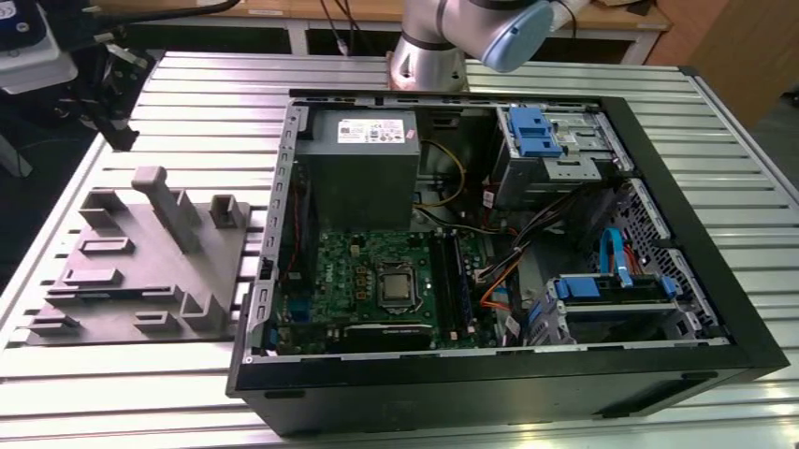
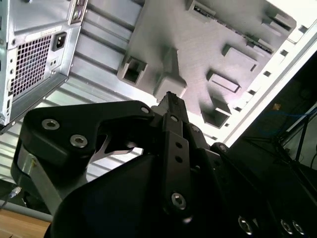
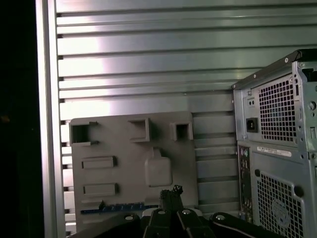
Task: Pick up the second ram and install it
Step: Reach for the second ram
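Note:
In both wrist views my gripper (image 3: 171, 191) (image 2: 168, 97) hangs above the grey parts tray (image 3: 124, 148) (image 2: 198, 44), its fingertips pressed together with nothing between them. A thin dark stick with a blue-green edge, which looks like the second ram (image 3: 119, 208), stands on edge in a long slot along one side of the tray. It is well below the fingertips and apart from them. In the exterior view the tray (image 1: 125, 271) lies to the left of the open computer case (image 1: 500, 243).
Inside the case are the green motherboard (image 1: 362, 276) with its silver processor (image 1: 397, 285), the black memory slots (image 1: 457, 281) beside it, a power supply (image 1: 359, 159), cables and blue-tabbed drive cages. The tray has an upright post (image 1: 160, 201). The robot arm (image 1: 462, 37) stands behind the case.

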Controlling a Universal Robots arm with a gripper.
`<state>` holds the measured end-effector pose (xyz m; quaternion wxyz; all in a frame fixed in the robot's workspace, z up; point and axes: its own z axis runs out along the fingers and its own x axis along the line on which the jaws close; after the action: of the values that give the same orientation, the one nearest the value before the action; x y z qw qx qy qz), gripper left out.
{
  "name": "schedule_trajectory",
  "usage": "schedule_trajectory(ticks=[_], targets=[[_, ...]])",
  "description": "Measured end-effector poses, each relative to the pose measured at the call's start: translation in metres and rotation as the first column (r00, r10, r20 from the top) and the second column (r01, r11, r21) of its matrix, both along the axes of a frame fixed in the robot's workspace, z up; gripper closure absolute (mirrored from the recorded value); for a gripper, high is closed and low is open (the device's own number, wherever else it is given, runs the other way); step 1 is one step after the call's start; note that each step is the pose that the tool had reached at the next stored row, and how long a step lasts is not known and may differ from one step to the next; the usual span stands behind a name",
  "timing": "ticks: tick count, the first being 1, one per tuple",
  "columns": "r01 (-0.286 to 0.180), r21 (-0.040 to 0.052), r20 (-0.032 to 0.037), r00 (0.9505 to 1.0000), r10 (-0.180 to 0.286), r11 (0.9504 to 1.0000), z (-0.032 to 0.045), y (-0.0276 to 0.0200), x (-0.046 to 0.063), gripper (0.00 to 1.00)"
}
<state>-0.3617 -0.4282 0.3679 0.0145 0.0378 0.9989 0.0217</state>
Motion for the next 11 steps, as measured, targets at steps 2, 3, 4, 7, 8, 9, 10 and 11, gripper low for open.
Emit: schedule_trajectory(ticks=[2, 3, 4, 7, 8, 9, 10, 11], targets=[[0.000, 0.0002, 0.0002, 1.0000, 0.000, 1.0000, -0.0006, -0.0044, -0.001, 0.90], [0.000, 0.0002, 0.0002, 1.0000, 0.000, 1.0000, -0.0007, -0.0059, -0.001, 0.90], [0.000, 0.0001, 0.0001, 1.0000, 0.000, 1.0000, -0.0009, -0.0071, -0.001, 0.90], [0.000, 0.0001, 0.0002, 1.0000, 0.000, 1.0000, -0.0017, -0.0116, -0.002, 0.90], [0.000, 0.0001, 0.0002, 1.0000, 0.000, 1.0000, -0.0021, -0.0130, -0.003, 0.90], [0.000, 0.0001, 0.0001, 1.0000, 0.000, 1.0000, -0.0026, -0.0144, -0.004, 0.90], [0.000, 0.0002, 0.0003, 1.0000, 0.000, 1.0000, -0.0030, -0.0158, -0.004, 0.90], [0.000, 0.0002, 0.0002, 1.0000, 0.000, 1.0000, -0.0034, -0.0172, -0.004, 0.90]])
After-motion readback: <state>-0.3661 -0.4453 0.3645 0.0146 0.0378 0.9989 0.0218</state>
